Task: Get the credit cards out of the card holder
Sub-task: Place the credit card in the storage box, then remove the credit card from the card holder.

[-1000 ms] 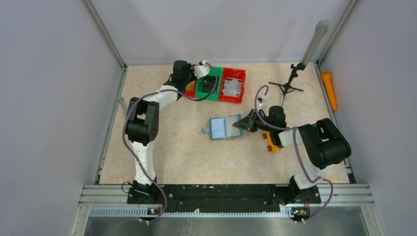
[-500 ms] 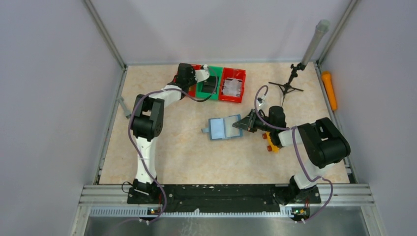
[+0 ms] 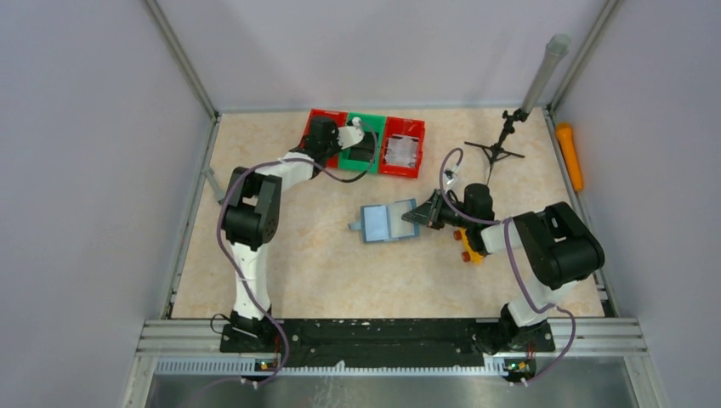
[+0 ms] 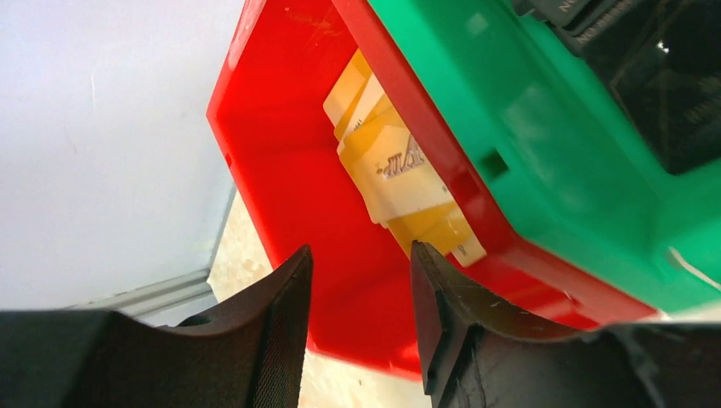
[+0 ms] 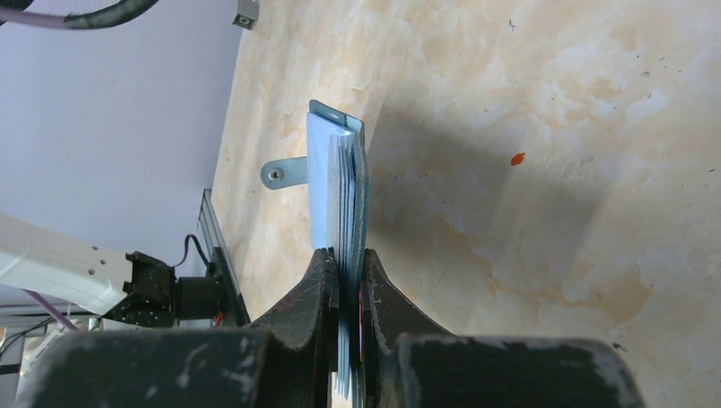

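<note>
The teal-blue card holder [image 3: 384, 221] is held open above mid-table. My right gripper [image 3: 422, 215] is shut on its right edge. In the right wrist view the card holder [image 5: 338, 183] shows edge-on between the fingers of the right gripper [image 5: 349, 265], and I cannot make out any cards inside it. My left gripper [image 3: 350, 133] hangs over the bins at the back. The wrist view shows the left gripper [image 4: 361, 253] open and empty above a red bin [image 4: 281, 127] with cream and yellow cards [image 4: 393, 166]. Dark flat cards [image 3: 364, 148] lie in the green bin [image 3: 349, 158].
A second red bin [image 3: 401, 149] with pale contents stands right of the green bin [image 4: 544, 127]. A yellow-orange toy block [image 3: 467, 245] lies under my right arm. A black tripod stand [image 3: 502, 146] and an orange cylinder [image 3: 570, 155] are at the back right.
My left gripper has opened and shifted slightly toward me, uncovering the left red bin. The right arm and the card holder have not moved.
</note>
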`<state>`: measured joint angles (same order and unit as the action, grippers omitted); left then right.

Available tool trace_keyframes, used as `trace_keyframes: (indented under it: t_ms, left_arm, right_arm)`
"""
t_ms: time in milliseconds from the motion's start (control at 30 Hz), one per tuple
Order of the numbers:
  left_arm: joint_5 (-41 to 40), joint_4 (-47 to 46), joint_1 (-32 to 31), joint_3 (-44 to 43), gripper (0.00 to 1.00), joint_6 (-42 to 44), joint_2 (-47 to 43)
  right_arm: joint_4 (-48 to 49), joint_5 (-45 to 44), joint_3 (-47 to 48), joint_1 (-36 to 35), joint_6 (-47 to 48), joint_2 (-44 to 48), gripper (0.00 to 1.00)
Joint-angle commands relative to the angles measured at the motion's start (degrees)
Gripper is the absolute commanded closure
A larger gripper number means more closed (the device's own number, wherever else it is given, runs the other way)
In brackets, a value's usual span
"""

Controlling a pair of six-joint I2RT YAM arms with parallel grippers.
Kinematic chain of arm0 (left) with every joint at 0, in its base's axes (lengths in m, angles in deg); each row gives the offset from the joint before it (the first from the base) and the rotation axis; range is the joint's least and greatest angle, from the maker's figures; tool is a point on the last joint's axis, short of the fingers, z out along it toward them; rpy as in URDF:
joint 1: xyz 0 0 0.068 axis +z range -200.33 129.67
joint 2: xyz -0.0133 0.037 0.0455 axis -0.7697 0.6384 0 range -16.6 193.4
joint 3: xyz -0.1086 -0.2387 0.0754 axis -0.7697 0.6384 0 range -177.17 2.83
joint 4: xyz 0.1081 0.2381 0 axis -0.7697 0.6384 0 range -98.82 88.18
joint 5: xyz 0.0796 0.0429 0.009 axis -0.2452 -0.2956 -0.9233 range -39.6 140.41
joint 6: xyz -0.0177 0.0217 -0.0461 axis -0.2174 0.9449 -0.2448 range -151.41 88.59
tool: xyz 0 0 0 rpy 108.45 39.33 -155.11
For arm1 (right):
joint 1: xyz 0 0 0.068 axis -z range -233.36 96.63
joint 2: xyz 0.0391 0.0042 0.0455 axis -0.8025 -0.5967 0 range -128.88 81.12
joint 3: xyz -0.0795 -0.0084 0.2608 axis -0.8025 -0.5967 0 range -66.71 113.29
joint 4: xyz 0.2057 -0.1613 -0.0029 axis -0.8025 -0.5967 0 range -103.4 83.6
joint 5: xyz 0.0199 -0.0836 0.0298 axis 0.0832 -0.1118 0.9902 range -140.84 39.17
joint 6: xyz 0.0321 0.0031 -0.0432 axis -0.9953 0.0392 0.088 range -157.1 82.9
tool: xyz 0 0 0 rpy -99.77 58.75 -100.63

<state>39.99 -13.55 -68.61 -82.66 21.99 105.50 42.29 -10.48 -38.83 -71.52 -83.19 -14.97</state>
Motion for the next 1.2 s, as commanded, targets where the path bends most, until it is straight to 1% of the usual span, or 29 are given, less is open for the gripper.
trace_keyframes:
  t_ms: [0, 67, 167, 267, 333, 367, 400, 433, 500, 533, 567, 600, 633, 667, 733, 800, 867, 933, 1033, 1067, 1167]
  left_arm:
    - [-0.62, -2.30, -1.12, 4.61, 0.49, -6.81, -9.99]
    - [-0.04, -2.26, -1.14, 7.58, 0.47, -10.77, -13.93]
    - [0.81, 1.00, -1.36, 11.30, 0.45, -16.36, -19.80]
    - [-0.47, 1.72, -1.78, 16.02, 0.38, -24.87, -27.45]
    - [-0.85, 1.95, -1.84, 18.74, 0.35, -32.87, -31.91]
    - [-0.65, 3.28, -1.88, 19.61, 0.28, -36.78, -33.90]
    - [-0.63, 3.99, -1.92, 20.46, 0.12, -41.35, -35.91]
    - [-0.29, 4.41, -1.89, 21.37, 0.03, -45.53, -37.55]
    - [0.26, 6.45, -1.90, 23.14, 0.01, -53.23, -40.67]
    - [-1.66, 6.58, -1.92, 24.13, 0.01, -59.01, -41.92]
    - [-7.87, 8.17, -1.91, 24.91, 0.01, -69.48, -42.90]
    - [-13.21, 14.96, -1.76, 24.27, 0.01, -81.83, -43.55]
    - [-13.97, 21.73, -1.50, 23.81, 0.01, -91.28, -43.69]
    - [-8.90, 22.49, -1.16, 24.65, 0.01, -93.09, -43.78]
    - [7.45, 16.98, -1.04, 28.62, 0.03, -90.40, -44.15]
    - [20.54, 7.86, -1.13, 35.04, 0.03, -92.60, -44.47]
    - [29.66, -2.64, -1.34, 41.60, 0.01, -94.34, -44.38]
    - [34.24, -7.06, -2.19, 44.26, 0.01, -93.41, -43.86]
    - [33.76, -5.80, -4.78, 44.66, 0.01, -89.59, -42.93]
    - [33.48, -7.52, -5.62, 45.37, 0.01, -89.23, -42.62]
    - [36.04, -16.11, -7.56, 49.59, 0.01, -89.83, -42.27]
  right_arm:
    - [3.56, 0.30, 1.79, 0.15, 1.04, 0.47, 1.00]
    - [3.41, 0.04, 1.75, 0.22, 1.44, 0.47, 1.00]
    - [3.53, 0.05, 1.73, 0.17, 1.53, 0.44, 1.00]
    - [4.81, 0.40, 1.34, 0.22, 0.85, 0.39, 1.00]
    - [4.80, 0.42, 1.26, 0.19, 0.95, 0.62, 1.00]
    - [4.64, 0.29, 1.29, 0.22, 1.04, 0.78, 1.00]
    - [4.40, 0.17, 1.28, 0.24, 1.36, 0.93, 1.00]
    - [4.12, 0.02, 1.29, 0.23, 1.65, 1.10, 1.00]
    - [3.96, -0.08, 1.18, 0.22, 1.88, 1.28, 1.00]
    - [4.08, -0.03, 1.13, 0.22, 1.95, 1.34, 1.00]
    - [4.32, -0.02, 1.06, 0.22, 1.95, 1.47, 1.00]
    - [4.49, 0.00, 0.92, 0.28, 1.96, 1.66, 1.00]
    - [4.73, -0.06, 0.82, 0.27, 2.03, 1.87, 1.00]
    - [4.56, -0.29, 0.74, 0.27, 2.17, 2.02, 1.00]
    - [4.36, -0.71, 0.60, 0.23, 2.55, 2.30, 1.00]
    - [5.08, -0.58, 0.44, 0.34, 2.37, 2.19, 1.00]
    - [5.87, -0.37, 0.24, 0.44, 2.03, 2.00, 1.00]
    - [7.16, -0.05, -0.05, 0.53, 1.25, 1.79, 1.00]
    - [13.64, 1.55, -0.98, 0.56, -2.90, -0.37, 1.00]
    - [16.21, 2.22, -1.27, 0.61, -4.40, -1.25, 1.00]
    - [21.95, 4.02, -1.40, 0.66, -8.04, -4.14, 1.00]
